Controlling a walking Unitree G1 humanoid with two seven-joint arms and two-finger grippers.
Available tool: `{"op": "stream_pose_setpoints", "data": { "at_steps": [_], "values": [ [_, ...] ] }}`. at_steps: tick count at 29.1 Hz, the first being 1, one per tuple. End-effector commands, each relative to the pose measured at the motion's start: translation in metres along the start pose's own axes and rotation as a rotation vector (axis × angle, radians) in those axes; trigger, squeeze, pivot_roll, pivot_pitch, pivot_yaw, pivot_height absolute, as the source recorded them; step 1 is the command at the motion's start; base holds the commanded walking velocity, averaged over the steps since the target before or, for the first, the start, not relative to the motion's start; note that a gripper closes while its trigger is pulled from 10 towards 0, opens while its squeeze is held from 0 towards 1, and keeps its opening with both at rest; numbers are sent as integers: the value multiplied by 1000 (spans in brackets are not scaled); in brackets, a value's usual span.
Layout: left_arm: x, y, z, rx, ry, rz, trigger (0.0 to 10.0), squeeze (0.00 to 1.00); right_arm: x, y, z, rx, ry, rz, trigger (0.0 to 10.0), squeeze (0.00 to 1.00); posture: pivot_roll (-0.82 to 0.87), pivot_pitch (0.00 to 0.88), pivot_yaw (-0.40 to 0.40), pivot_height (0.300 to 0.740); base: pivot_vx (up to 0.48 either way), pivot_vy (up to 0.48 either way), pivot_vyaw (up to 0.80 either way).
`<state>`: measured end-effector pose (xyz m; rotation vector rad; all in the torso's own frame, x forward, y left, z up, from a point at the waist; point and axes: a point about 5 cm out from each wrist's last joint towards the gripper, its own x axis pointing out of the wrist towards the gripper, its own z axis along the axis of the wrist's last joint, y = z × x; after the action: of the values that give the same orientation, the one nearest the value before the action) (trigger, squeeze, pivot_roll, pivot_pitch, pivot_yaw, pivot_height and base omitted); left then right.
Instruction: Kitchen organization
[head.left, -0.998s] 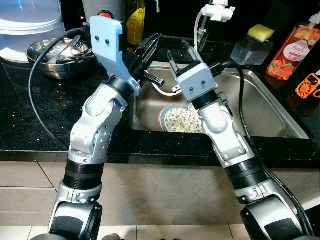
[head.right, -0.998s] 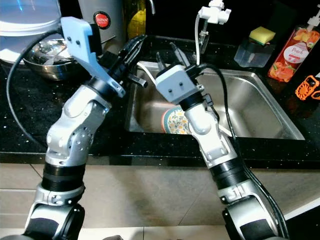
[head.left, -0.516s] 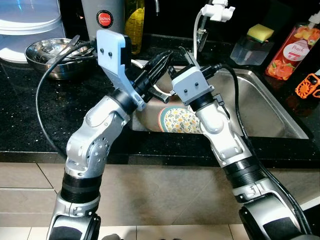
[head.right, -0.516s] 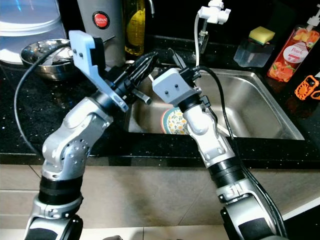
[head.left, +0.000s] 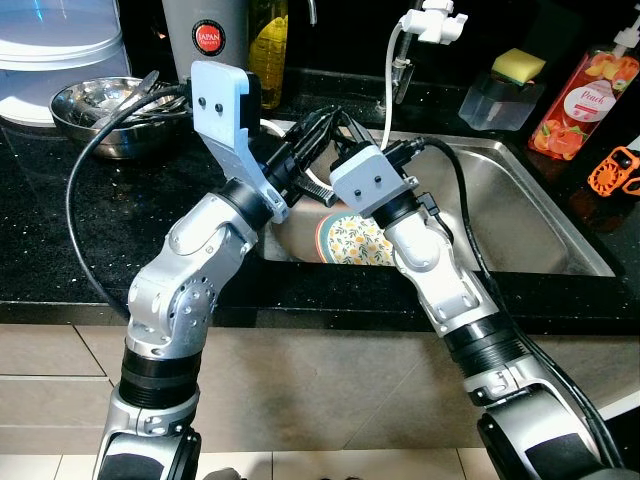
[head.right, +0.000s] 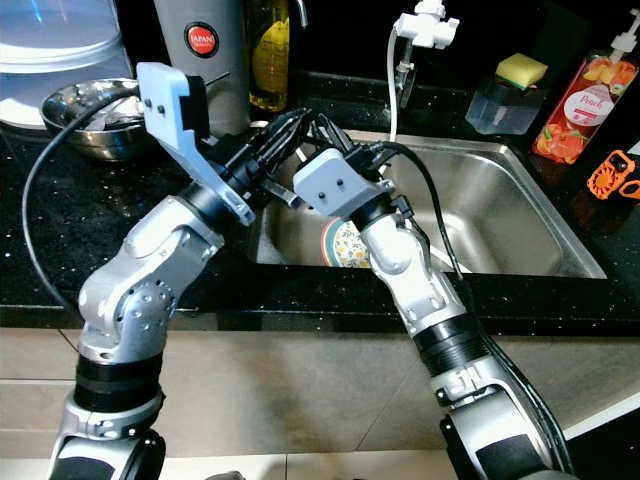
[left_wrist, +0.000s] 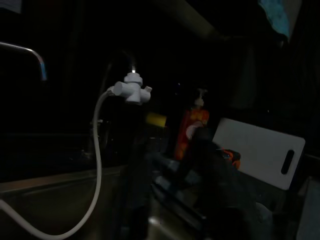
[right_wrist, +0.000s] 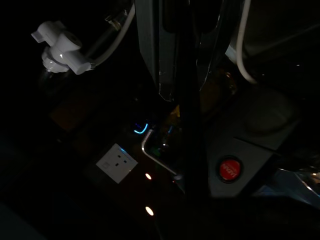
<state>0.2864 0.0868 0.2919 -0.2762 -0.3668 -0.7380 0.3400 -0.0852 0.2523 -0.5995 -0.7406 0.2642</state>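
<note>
My left gripper reaches from the counter over the sink's left rim. My right gripper comes up from the right and meets it, tips overlapping above the sink. The wrist views are too dark to show what lies between them. A floral plate leans in the sink bottom, just below my right wrist. A steel bowl of utensils stands on the black counter at the far left.
A white tap fitting with its hose hangs over the sink. At the back right stand a sponge holder, a pink soap bottle and an orange item. A grey appliance and an oil bottle stand behind the left gripper.
The left arm has swung slightly right and down at the sink's edge. The right gripper has moved slightly left and down until the two grippers meet.
</note>
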Motion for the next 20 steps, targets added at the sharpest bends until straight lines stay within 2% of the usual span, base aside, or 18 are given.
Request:
{"op": "stream_pose_setpoints", "data": {
  "at_steps": [1,2,3,6,7,8,10,11,12,13,14,15,19,20],
  "values": [
    [-2,7,0,-24,10,54,10000,1000,-1,-10,-7,0,28,-48,0,0,220,0,-110,740,0,0,0],
    [-3,9,-1,-30,19,70,10000,1000,-1,-11,-7,-4,33,-50,0,0,220,0,-110,740,0,0,0],
    [-6,11,0,-37,27,79,10000,0,0,-12,-9,-4,49,-58,10000,0,220,0,-110,740,0,0,0],
    [-16,15,0,-44,38,97,10000,0,2,-15,-15,-13,91,-73,10000,0,220,0,-110,740,0,0,0],
    [-27,23,4,-55,29,128,10000,0,2,-15,-31,-59,192,-49,10000,0,224,0,-106,740,0,0,0],
    [-30,25,5,-57,25,137,10000,0,1,-15,-37,-76,229,-36,10000,0,231,0,-110,740,0,0,0],
    [-30,25,5,-57,25,137,10000,0,1,-15,-37,-76,229,-36,10000,0,231,0,-110,740,0,0,0],
    [-34,28,8,-52,16,152,10000,0,0,-13,-45,-98,281,-11,10000,0,238,0,-113,740,0,0,0],
    [-38,35,13,-29,-3,194,10000,0,-1,-9,-55,-111,347,45,10000,90,245,0,-118,740,0,0,0],
    [-38,35,13,-29,-3,194,10000,0,-1,-9,-55,-111,347,45,10000,90,245,0,-118,740,0,0,0],
    [-41,41,18,-2,-21,235,10000,0,-4,-4,-64,-118,403,100,10000,1000,245,0,-118,740,0,0,0],
    [-43,45,21,16,-33,262,10000,0,-6,-1,-70,-122,439,136,10000,1000,253,0,-125,740,0,0,0],
    [-44,47,24,27,-39,280,10000,0,-7,1,-73,-122,455,156,10000,1000,257,0,-129,740,0,0,0],
    [-44,50,28,42,-51,300,10000,0,-9,6,-76,-117,481,218,10000,1000,257,0,-129,740,0,0,0]
  ]
}}
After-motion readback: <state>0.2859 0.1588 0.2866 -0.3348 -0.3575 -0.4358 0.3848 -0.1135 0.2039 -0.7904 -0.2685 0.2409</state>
